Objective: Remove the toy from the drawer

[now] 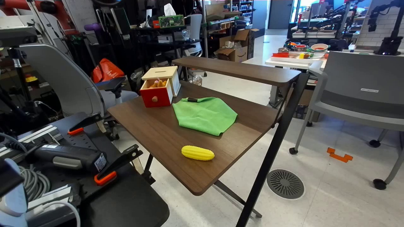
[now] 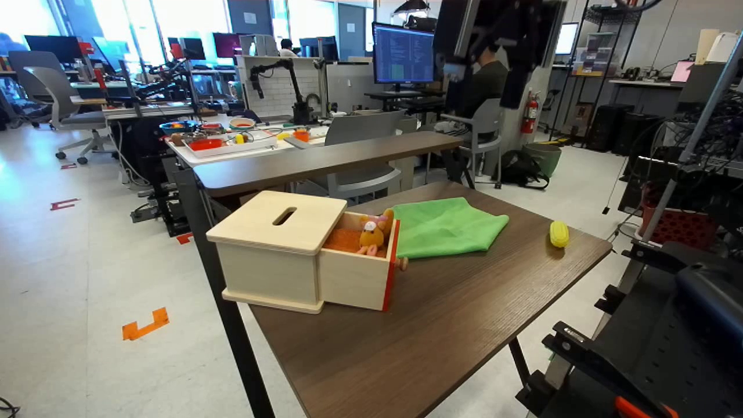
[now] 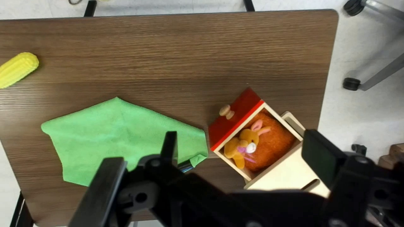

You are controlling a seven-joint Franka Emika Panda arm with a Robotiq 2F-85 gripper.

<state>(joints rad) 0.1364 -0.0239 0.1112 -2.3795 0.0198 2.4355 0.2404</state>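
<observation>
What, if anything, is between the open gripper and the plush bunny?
Nothing visible blocks the open gripper: the plush bunny is uncovered in the pulled-out drawer, whose walls flank it. The green cloth lies outside.

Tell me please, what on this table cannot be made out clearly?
Toy, lower part: in an exterior view, hidden by the drawer's red front.
Part of the wooden box: wrist view, behind the jaws.
Yellow corn, one end: wrist view, cut by left edge.
Dark strip at the green cloth: in an exterior view, too small to identify.
</observation>
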